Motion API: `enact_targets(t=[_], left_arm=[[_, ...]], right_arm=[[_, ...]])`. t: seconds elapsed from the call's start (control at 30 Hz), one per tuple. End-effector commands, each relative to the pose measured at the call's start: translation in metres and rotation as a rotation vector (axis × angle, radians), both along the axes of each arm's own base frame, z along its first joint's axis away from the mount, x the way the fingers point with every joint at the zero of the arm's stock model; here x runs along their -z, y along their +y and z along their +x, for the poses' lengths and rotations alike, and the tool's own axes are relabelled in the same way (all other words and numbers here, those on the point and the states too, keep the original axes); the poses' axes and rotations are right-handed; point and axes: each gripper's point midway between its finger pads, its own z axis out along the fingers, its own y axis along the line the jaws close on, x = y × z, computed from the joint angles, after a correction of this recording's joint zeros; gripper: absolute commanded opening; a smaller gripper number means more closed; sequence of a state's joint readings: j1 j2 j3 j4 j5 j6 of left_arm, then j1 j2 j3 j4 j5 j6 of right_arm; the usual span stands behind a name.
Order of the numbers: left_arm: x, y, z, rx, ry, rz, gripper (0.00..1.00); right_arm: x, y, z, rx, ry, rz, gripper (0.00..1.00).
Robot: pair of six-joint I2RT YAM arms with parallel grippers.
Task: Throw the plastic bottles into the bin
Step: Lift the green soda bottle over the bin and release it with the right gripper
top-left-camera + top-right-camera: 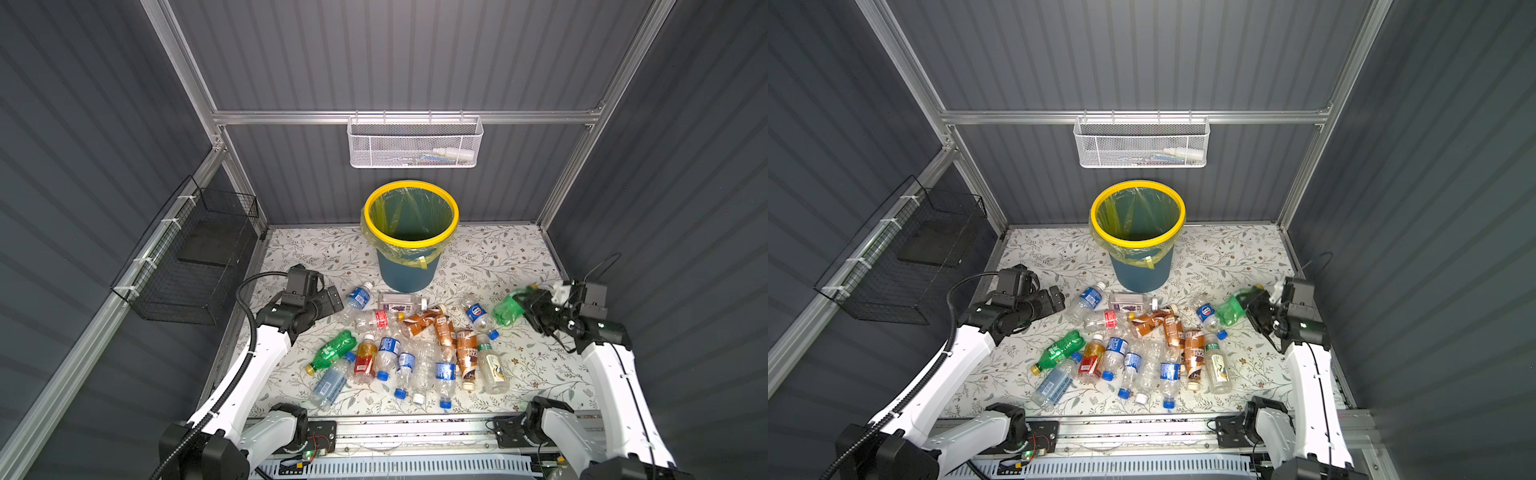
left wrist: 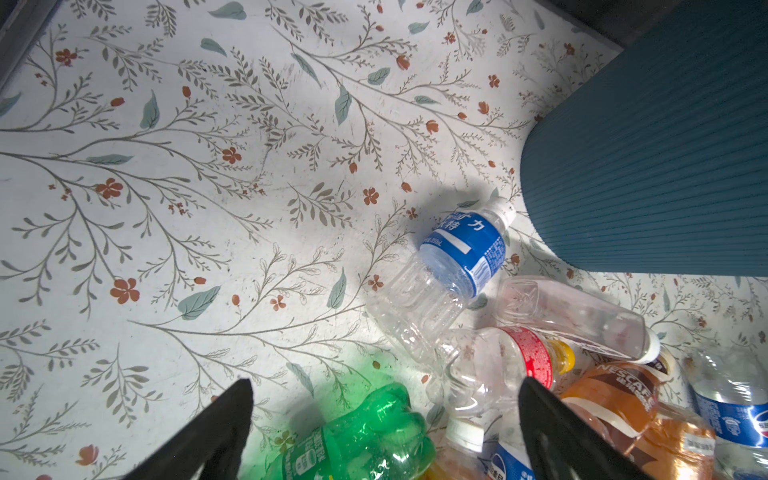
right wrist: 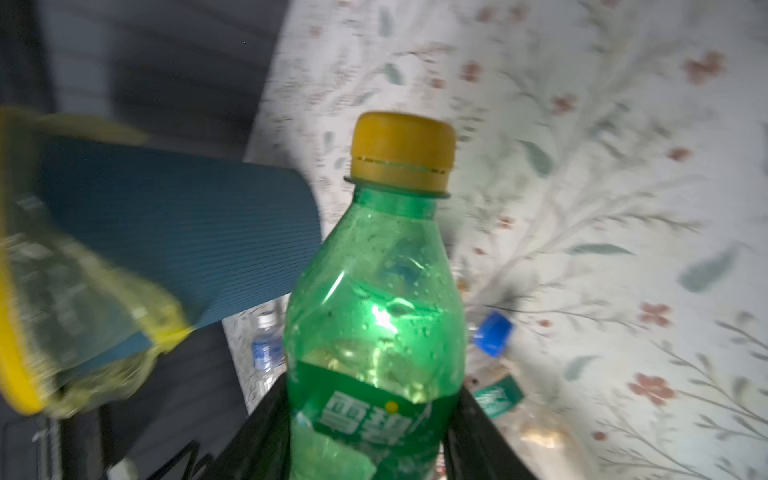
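My right gripper (image 1: pixel 530 305) (image 3: pixel 370 395) is shut on a green bottle (image 1: pixel 508 309) (image 3: pixel 374 299) with a yellow cap, held off the table to the right of the pile. Several plastic bottles (image 1: pixel 415 349) (image 1: pixel 1142 353) lie in a heap in front of the bin (image 1: pixel 405 274) (image 1: pixel 1142 274), a teal bucket with a yellow rim and liner bag. My left gripper (image 1: pixel 336 299) (image 2: pixel 384 386) hangs open and empty at the pile's left edge, above another green bottle (image 2: pixel 365 436) and near a blue-labelled bottle (image 2: pixel 453 262).
A white mesh basket (image 1: pixel 413 143) hangs on the back wall above the bin. A black wire basket (image 1: pixel 195 257) is fixed to the left wall. Dark ribbed walls enclose the floral table (image 1: pixel 519 257) on three sides, and a metal rail (image 1: pixel 415 428) runs along its front.
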State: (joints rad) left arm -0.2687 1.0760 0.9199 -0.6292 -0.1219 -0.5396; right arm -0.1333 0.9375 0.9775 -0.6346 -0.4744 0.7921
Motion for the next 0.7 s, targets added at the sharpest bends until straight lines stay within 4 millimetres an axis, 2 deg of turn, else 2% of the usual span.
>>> enact_targets(t=[0.0,0.03,0.07,0.1,0.13,0.17,0.23,0.27,0.33,0.4,0.5,0.57,0.67], left_arm=[[-0.025,-0.005,0.000,0.000,-0.041,-0.049,0.99],[-0.029,-0.005,0.001,-0.001,-0.049,-0.057,0.99],[-0.033,-0.007,0.002,-0.002,-0.058,-0.066,0.99],[-0.036,-0.007,0.004,-0.002,-0.066,-0.074,0.99],[-0.040,-0.008,0.005,-0.004,-0.071,-0.082,0.99],[-0.042,-0.009,0.006,-0.004,-0.073,-0.089,0.99],[-0.047,-0.012,0.007,-0.002,-0.078,-0.107,1.00],[-0.049,-0.012,0.006,-0.003,-0.075,-0.109,1.00],[-0.051,-0.008,0.001,-0.014,-0.075,-0.094,1.00],[-0.051,-0.003,-0.004,-0.026,-0.076,-0.078,1.00],[-0.044,0.002,-0.011,-0.034,-0.065,-0.062,1.00],[-0.034,0.004,-0.015,-0.038,-0.041,-0.054,1.00],[-0.013,0.004,-0.022,-0.034,0.016,-0.044,1.00]], right_arm=[[-0.114,0.039,0.031,-0.121,-0.280,0.013,0.55],[-0.144,0.053,0.044,-0.155,-0.338,0.020,0.55],[-0.153,0.065,0.063,-0.185,-0.339,0.024,0.57],[-0.175,0.082,0.080,-0.230,-0.370,0.033,0.60],[-0.187,0.095,0.099,-0.263,-0.375,0.036,0.65],[-0.188,0.102,0.115,-0.277,-0.348,0.036,0.72],[-0.194,0.107,0.138,-0.302,-0.305,0.044,0.84],[-0.202,0.105,0.138,-0.304,-0.316,0.021,0.90],[-0.223,0.093,0.122,-0.281,-0.369,-0.052,0.97],[-0.231,0.079,0.103,-0.266,-0.390,-0.059,0.98],[-0.216,0.058,0.075,-0.240,-0.346,-0.100,0.97],[-0.182,0.040,0.059,-0.197,-0.288,-0.104,0.95],[-0.108,0.015,0.037,-0.127,-0.143,-0.084,0.93]])
